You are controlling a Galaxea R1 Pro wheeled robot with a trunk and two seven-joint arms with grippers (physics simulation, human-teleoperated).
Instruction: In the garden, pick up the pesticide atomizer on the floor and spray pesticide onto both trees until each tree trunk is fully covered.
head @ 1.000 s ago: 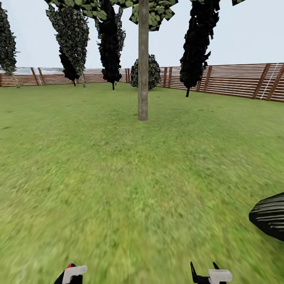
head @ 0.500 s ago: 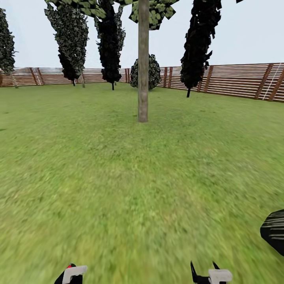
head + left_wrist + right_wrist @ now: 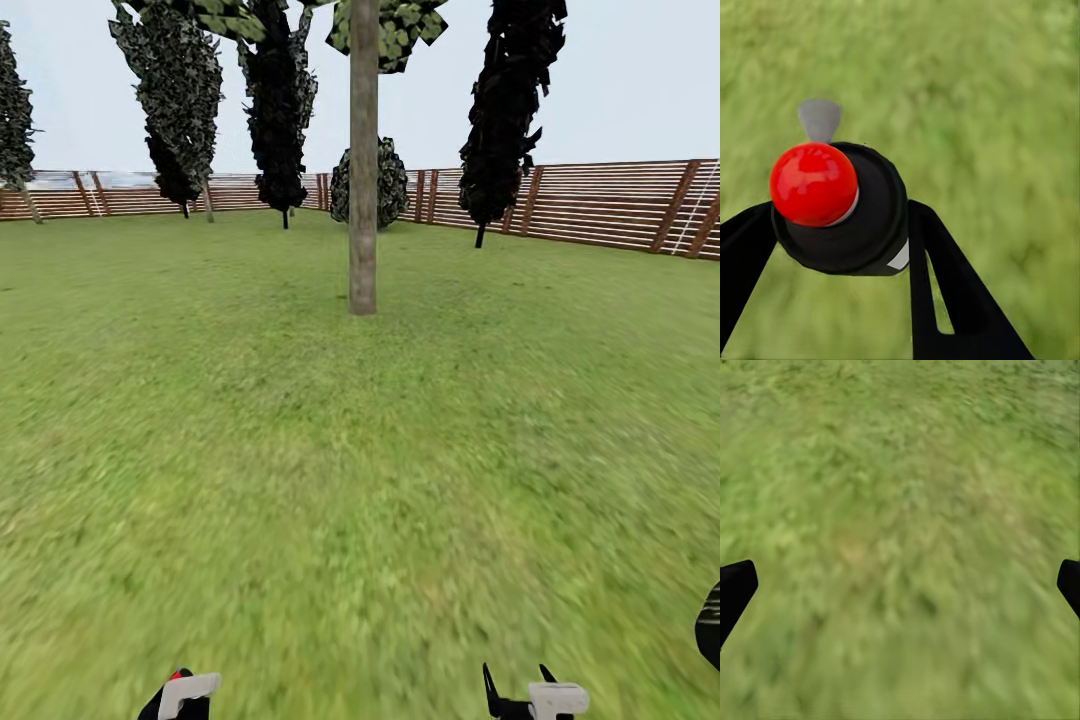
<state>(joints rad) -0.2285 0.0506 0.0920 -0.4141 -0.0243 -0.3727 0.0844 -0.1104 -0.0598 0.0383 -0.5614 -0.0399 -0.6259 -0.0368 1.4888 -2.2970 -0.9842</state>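
Wide lawn [image 3: 300,480], brown slat fence [image 3: 600,205] behind. Tree trunk [image 3: 363,180] ahead, open grass between. Dark conifers [image 3: 505,110] flank it, dark object [image 3: 710,625] at right edge. Left gripper [image 3: 840,225] pinching pesticide atomizer [image 3: 832,202], red-topped; right gripper [image 3: 900,585] spread over grass.

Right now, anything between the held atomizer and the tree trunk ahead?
Nothing visible. The left gripper is shut on the atomizer; only open lawn lies between it and the tree trunk straight ahead.
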